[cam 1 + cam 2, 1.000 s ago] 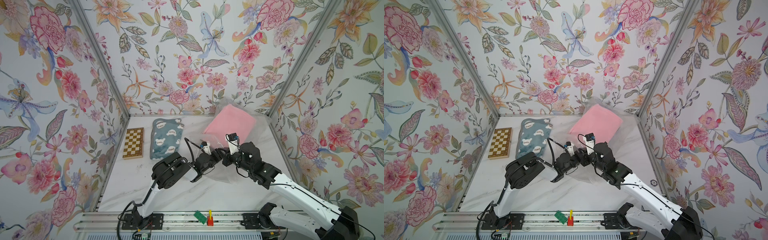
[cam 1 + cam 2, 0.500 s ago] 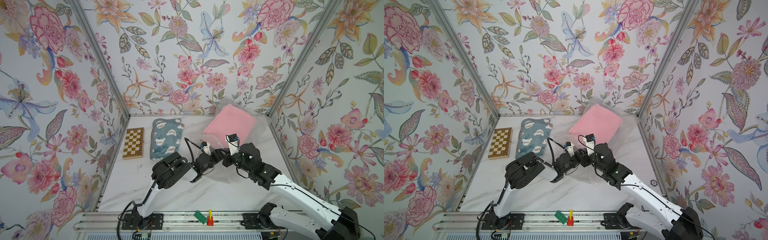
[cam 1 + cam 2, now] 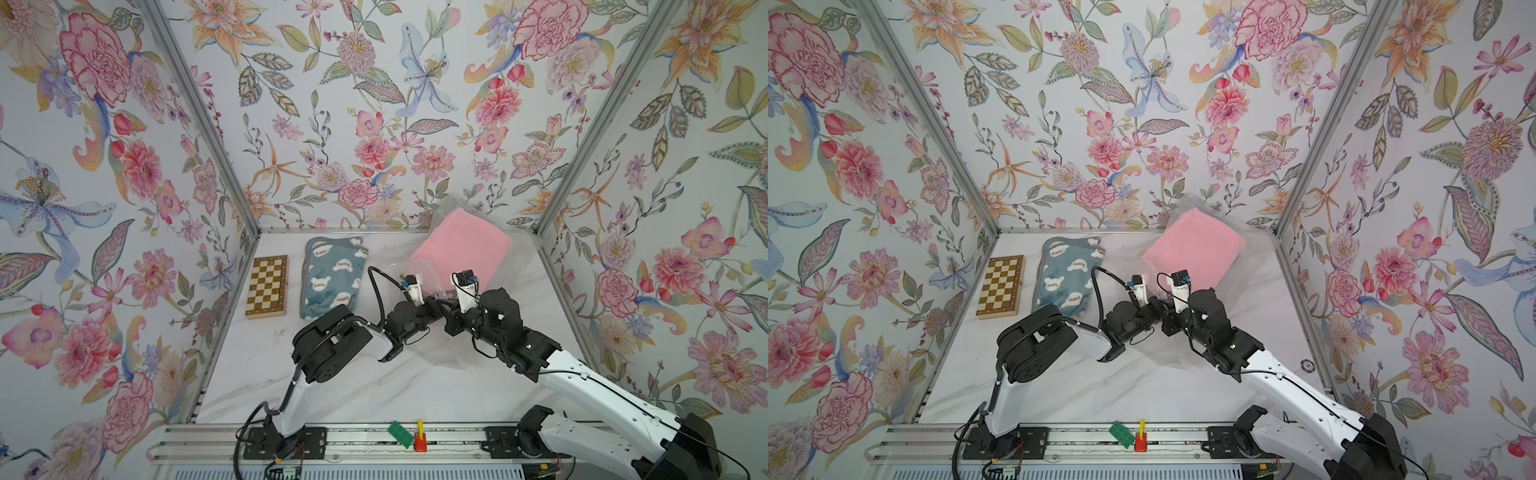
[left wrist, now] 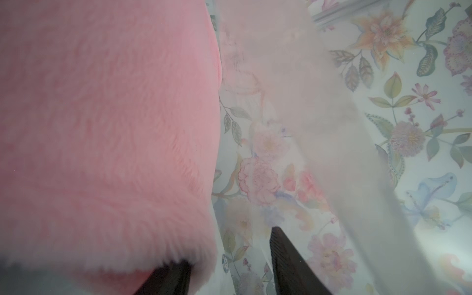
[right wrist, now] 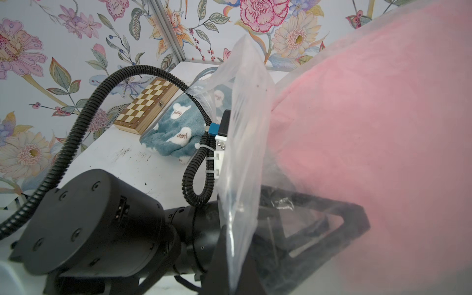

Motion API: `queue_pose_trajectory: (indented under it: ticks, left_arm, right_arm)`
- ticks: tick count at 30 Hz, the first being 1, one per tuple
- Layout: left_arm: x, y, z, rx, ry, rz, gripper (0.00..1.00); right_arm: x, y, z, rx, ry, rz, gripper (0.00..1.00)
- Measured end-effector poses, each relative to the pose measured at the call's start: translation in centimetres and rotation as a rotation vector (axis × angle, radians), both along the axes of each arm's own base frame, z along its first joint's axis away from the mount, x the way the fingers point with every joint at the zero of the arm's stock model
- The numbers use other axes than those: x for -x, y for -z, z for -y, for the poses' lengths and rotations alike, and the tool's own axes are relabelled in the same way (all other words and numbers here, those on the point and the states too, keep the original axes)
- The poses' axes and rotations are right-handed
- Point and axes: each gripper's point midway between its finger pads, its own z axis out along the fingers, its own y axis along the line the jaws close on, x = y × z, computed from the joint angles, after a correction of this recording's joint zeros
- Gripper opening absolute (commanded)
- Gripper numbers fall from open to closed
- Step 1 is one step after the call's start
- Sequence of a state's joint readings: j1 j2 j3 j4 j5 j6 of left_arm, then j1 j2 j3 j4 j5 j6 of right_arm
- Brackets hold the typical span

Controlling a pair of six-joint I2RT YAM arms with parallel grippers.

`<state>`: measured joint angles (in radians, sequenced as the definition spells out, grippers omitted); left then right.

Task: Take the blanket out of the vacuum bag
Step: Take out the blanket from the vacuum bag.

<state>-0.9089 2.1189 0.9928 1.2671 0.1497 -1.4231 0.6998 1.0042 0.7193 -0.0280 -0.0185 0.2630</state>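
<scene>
Toward one o'clock on the table (image 3: 332,386), the blanket (image 3: 465,245) sits wholly inside the bag (image 5: 242,122), its far end against the back corner and the mouth turned toward six o'clock. The right gripper (image 3: 451,323) is clamped on the mouth's upper film, lifting it into a flap, presumably to hold the opening wide. Through that opening the left gripper (image 4: 228,246) reaches in. Its jaws stand apart, the blanket's fluffy near edge lies over one finger (image 4: 168,278), and nothing is pinched yet. It looks lined up to grip that edge and drag it toward six o'clock. At eleven o'clock a blue blanket (image 3: 332,278) lies outside the bag.
</scene>
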Motion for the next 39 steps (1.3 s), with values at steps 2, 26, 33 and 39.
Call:
queue_pose_trajectory:
  ticks: [2,26,33,39]
  left_arm:
    - [0.1,0.4,-0.2,0.001,0.000,-0.018,0.57]
    - [-1.5,6.4,-1.4,-0.065,-0.108,-0.190,0.70]
    - [-2.2,6.2,-0.9,-0.061,-0.118,-0.188,0.61]
    - [-2.2,6.3,-1.2,-0.068,-0.120,-0.183,0.51]
  right_arm:
    - [0.0,0.0,0.0,-0.003,0.001,-0.001,0.00]
    - [-0.2,0.7,0.8,-0.012,0.006,-0.019,0.00]
    - [-0.1,0.7,0.7,-0.016,-0.002,-0.022,0.00]
    - [-0.2,0.9,0.5,-0.014,-0.005,-0.027,0.00]
